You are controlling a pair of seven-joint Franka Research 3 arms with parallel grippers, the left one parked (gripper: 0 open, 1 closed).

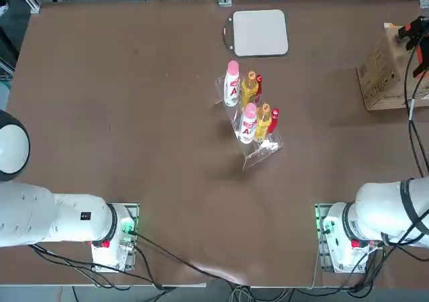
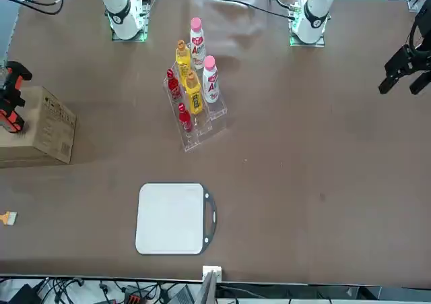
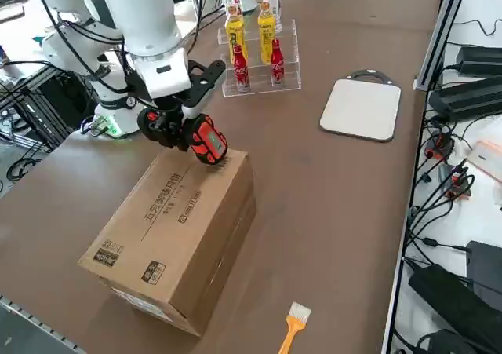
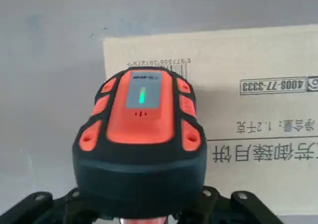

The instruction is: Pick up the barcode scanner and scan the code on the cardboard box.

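My right gripper point(image 3: 177, 126) is shut on the barcode scanner point(image 3: 206, 140), a black device with orange-red pads. It hovers just above the end of the cardboard box point(image 3: 176, 228) nearest the bottles. In the wrist view the scanner point(image 4: 141, 129) fills the middle and a green light glows on its top. Its head points down at the box top point(image 4: 258, 134), where a printed barcode point(image 4: 159, 63) shows just past it. From overhead the box point(image 1: 383, 74) sits at the table's far right edge, with the scanner point(image 1: 415, 33) over it. The front view shows the scanner point(image 2: 12, 98) above the box point(image 2: 40, 129).
A clear tiered rack of bottles point(image 1: 249, 111) stands mid-table, with a flat grey pad point(image 1: 260, 33) beyond it. A small orange-handled brush point(image 3: 292, 326) lies near the box. Cables and power bricks point(image 3: 471, 71) run along the table's far side.
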